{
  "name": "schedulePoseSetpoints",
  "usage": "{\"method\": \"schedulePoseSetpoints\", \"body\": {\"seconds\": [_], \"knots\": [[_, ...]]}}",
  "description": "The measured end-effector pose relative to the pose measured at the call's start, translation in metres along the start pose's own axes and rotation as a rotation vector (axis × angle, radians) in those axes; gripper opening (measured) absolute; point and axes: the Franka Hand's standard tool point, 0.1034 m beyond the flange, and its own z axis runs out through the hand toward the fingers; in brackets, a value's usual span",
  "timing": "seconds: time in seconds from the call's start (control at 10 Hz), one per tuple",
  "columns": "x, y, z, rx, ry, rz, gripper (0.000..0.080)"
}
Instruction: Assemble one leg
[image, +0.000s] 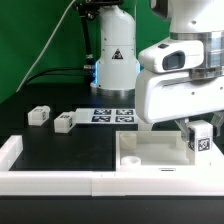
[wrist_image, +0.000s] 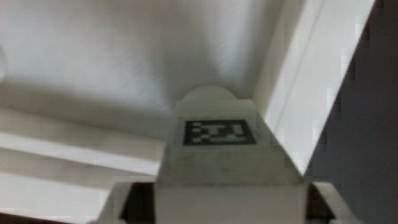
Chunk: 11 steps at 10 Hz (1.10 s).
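My gripper (image: 199, 128) is shut on a white oblong leg (image: 200, 140) with a black-and-white tag on its side. It holds the leg upright over the right end of the large white tray-like piece (image: 150, 160), at or just above its surface. In the wrist view the leg (wrist_image: 221, 150) runs out from between my fingers (wrist_image: 132, 203), its tagged face up, its tip close to an inner corner of the tray piece (wrist_image: 107, 80). Two more legs lie on the black table: one (image: 39, 116) at the exterior view's left, one (image: 64, 122) beside it.
The marker board (image: 112, 116) lies flat on the table behind the tray piece, in front of the robot base (image: 113, 65). A white rail (image: 15, 152) borders the table at the exterior view's left and front.
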Motion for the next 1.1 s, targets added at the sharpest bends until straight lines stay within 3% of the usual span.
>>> {"method": "schedulePoseSetpoints", "body": {"seconds": [0.2,0.3,0.5,1.1], "knots": [[0.0000,0.0003,0.0000,0.005,0.001,0.071,0.0291],[-0.0003,0.0021,-0.0001,0.025,0.001,0.296,0.0291],[-0.0001,0.0029,0.0002,0.036,0.000,0.609,0.0291],[0.0004,0.0014,0.0010,0.039,-0.015,1.379,0.0292]]}}
